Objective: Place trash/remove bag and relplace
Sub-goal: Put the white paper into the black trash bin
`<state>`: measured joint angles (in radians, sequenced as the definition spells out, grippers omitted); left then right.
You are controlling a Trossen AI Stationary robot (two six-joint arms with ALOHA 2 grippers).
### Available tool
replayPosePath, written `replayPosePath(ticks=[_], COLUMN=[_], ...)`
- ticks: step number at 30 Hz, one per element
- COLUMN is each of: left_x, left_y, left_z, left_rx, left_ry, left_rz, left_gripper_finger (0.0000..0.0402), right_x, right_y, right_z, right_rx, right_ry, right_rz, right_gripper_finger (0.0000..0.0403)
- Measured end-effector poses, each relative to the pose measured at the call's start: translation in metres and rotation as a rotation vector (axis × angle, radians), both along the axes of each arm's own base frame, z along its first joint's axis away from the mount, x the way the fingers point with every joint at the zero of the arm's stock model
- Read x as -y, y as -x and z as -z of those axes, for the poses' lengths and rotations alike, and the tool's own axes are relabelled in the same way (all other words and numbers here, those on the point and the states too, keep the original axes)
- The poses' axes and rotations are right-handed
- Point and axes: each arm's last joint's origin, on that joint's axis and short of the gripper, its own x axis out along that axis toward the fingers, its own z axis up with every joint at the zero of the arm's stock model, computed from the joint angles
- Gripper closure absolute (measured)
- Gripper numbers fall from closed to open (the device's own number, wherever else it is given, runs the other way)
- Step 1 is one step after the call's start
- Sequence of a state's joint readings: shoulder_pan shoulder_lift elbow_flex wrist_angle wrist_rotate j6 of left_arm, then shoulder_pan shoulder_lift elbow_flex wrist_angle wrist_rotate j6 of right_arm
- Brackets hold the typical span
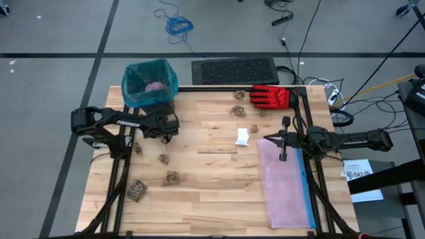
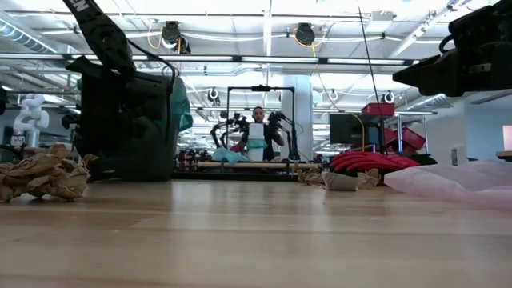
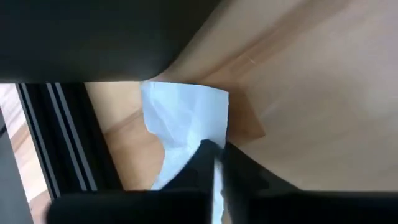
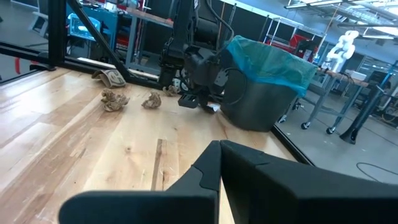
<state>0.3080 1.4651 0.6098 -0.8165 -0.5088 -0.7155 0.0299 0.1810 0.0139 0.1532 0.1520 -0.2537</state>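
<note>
Only the left wrist view shows the left gripper [image 3: 214, 165] clamped on a white paper scrap [image 3: 183, 121]. The high view places it below the teal-lined bin [image 1: 150, 82], upper left; right gripper [image 1: 283, 140] is closed, mid-right.

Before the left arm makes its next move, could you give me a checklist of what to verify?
1. Left gripper pinching the white scrap: ok.
2. Scrap lifted off the table: cannot tell.
3. Left gripper above the bin: not ok, it is beside it.
4. Teal bag open over the rim: ok, with a purple crumple inside.
5. Right gripper out of the way: ok, shut and empty at the pink bag.
</note>
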Motion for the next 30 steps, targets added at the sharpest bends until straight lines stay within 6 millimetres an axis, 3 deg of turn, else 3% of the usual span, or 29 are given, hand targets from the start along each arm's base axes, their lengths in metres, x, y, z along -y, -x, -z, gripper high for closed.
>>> replayPosePath(ticks=[9,18,23,27,30], left_x=[0.014,0.054,0.074,0.077,0.070], left_y=[-0.008,-0.049,-0.081,-0.106,-0.113], left_z=[-0.002,-0.033,-0.076,-0.129,-0.171], left_rx=[0.051,0.213,0.333,0.453,0.446], left_ry=[0.074,0.161,0.126,0.048,-0.110], left_rz=[0.029,0.222,0.402,0.538,0.590], left_gripper_finger=[0.0400,0.0401,0.0401,0.0401,0.0401], right_x=[0.000,0.000,0.000,0.000,0.000], right_y=[0.000,0.000,0.000,0.000,0.000], right_z=[0.000,0.000,0.000,0.000,0.000], right_rx=[0.001,0.001,0.001,0.001,0.001], right_ry=[-0.007,-0.007,-0.007,-0.007,-0.007], right_rz=[0.000,0.000,0.000,0.000,0.000], right_gripper_finger=[0.0403,0.0403,0.0403,0.0403,0.0403])
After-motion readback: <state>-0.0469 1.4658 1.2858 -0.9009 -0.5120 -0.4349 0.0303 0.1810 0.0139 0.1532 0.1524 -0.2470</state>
